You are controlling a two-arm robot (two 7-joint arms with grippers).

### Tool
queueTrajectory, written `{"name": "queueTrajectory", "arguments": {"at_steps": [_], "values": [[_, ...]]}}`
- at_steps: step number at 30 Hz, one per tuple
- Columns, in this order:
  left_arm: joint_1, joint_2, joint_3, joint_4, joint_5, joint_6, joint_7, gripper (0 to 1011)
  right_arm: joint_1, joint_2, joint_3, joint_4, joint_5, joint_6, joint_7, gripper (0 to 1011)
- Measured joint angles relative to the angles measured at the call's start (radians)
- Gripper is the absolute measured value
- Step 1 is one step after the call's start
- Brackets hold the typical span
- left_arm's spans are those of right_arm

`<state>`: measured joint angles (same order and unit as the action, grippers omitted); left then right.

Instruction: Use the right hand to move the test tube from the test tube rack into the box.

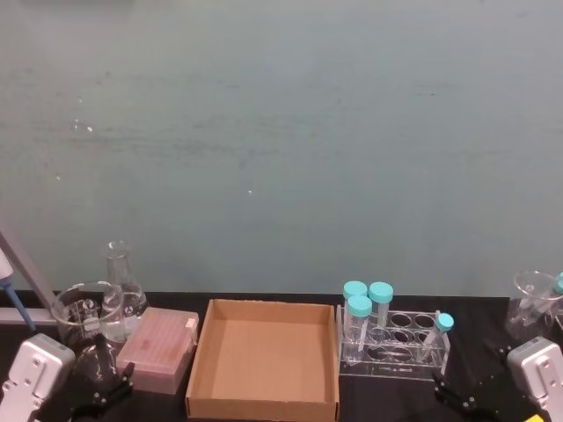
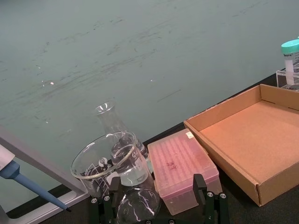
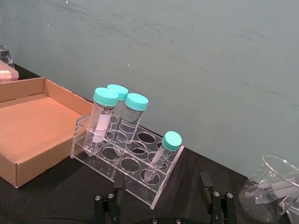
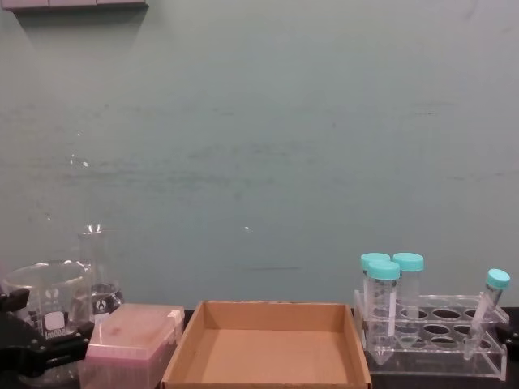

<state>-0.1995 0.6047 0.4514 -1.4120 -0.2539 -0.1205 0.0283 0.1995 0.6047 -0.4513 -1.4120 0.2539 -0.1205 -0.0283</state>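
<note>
Cardboard marks the middle of the dark surface (image 1: 493,334): the box (image 1: 264,400), a shallow brown tray open at the top, shows its plain floor from wall to wall. Just beside the box on the robot's right stands the test tube rack (image 1: 393,362), clear acrylic with two tiers of round holes. Three wide tubes with big teal caps (image 1: 368,299) stand upright in the holes at the end nearest the box. The test tube (image 1: 437,336), slim with a small teal cap, sits in a hole at the end farthest from the box, tilted so that its cap leans away from the box and its conical tip rests in the lower tier. Beyond the rack from the box is a glass beaker (image 1: 530,303) with a few small clear pieces in it that are too faint to name. Just beside the box on the robot's left lies a pink translucent case (image 1: 158,350) with its lid on, and farther from the box a second beaker (image 1: 81,309) and a conical flask (image 1: 121,280) stand together. The right hand (image 3: 161,184) hangs in front of the rack, its claw spread open and gripping nothing. The left claw (image 2: 156,184) is also spread, in front of the pink case, with a rounded glass piece (image 2: 135,207) showing between its fingers.
</note>
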Motion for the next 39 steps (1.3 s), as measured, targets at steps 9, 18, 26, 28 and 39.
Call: {"name": "queueTrajectory", "arguments": {"at_steps": [9, 18, 26, 28, 39], "values": [[0.000, 0.000, 0.000, 0.000, 0.000, 0.000, 0.000, 1000, 0.000, 0.000, 0.000, 0.000, 0.000, 0.000, 0.000, 1003], [0.000, 0.000, 0.000, 0.000, 0.000, 0.000, 0.000, 1000, 0.000, 0.000, 0.000, 0.000, 0.000, 0.000, 0.000, 1002], [0.000, 0.000, 0.000, 0.000, 0.000, 0.000, 0.000, 1000, 0.000, 0.000, 0.000, 0.000, 0.000, 0.000, 0.000, 1003], [0.000, 0.000, 0.000, 0.000, 0.000, 0.000, 0.000, 1000, 0.000, 0.000, 0.000, 0.000, 0.000, 0.000, 0.000, 1003], [0.000, 0.000, 0.000, 0.000, 0.000, 0.000, 0.000, 1000, -0.014, -0.026, 0.043, 0.007, 0.038, -0.016, 0.032, 1002]]}}
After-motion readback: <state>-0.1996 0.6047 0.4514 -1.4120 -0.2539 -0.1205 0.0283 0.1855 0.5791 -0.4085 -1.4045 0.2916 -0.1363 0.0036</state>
